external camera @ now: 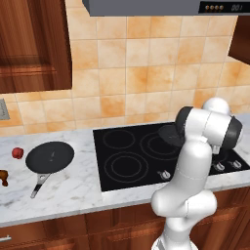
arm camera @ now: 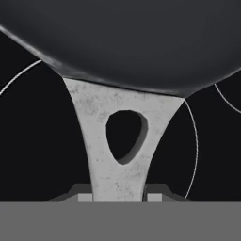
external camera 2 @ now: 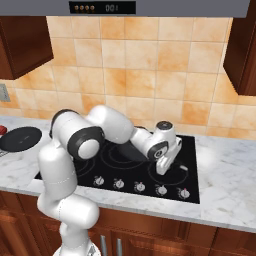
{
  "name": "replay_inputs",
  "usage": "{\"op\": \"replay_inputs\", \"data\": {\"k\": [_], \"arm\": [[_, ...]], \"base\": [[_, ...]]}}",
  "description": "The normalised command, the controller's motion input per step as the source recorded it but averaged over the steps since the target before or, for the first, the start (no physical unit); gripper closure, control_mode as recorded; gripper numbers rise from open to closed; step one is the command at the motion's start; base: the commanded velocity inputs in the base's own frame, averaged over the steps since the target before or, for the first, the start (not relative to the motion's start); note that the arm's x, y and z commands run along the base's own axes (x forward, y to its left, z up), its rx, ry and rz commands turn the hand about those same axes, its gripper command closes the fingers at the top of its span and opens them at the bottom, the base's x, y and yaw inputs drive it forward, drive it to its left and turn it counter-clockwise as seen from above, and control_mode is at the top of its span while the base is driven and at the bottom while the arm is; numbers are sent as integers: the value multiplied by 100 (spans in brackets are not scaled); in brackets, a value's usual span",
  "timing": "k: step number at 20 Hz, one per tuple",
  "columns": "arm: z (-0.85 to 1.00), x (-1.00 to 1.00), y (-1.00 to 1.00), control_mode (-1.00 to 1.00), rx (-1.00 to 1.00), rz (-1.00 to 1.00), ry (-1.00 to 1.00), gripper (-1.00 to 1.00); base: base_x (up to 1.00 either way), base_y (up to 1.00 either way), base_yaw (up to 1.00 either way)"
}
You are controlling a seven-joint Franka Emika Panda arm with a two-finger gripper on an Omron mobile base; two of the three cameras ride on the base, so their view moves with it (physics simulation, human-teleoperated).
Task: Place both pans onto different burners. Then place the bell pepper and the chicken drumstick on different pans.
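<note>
I've got the fingers (arm camera: 117,196) clamped on the silver handle of one pan (arm camera: 127,42), right at its base, with the black bowl straight ahead of them over the cooktop (external camera: 122,161). Burner rings (arm camera: 190,150) curve past either side of the handle. Way off to my left, the other pan (external camera: 50,157) sits on the counter (external camera: 73,190), pepper (external camera: 17,153) and drumstick (external camera: 4,177) beside it near the edge. Hood display (external camera 2: 111,8) reads 001.

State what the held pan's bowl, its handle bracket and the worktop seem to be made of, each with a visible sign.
Pan bowl: likely dark coated metal, matte sheen.
Handle bracket: apparently brushed steel, speckled grey.
Worktop: looks like polished marble, grey-veined white.
</note>
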Motion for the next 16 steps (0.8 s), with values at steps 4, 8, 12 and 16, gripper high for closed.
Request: {"op": "replay_inputs", "data": {"k": [4,8,12,16], "arm": [[0,0,45,-100,0,12,5,100],[0,0,46,-100,0,8,5,100],[-7,6,22,-100,-1,4,2,100],[-14,14,3,-100,-2,0,-1,100]], "base": [[0,0,0],[0,0,0],[0,0,0],[0,0,0]]}}
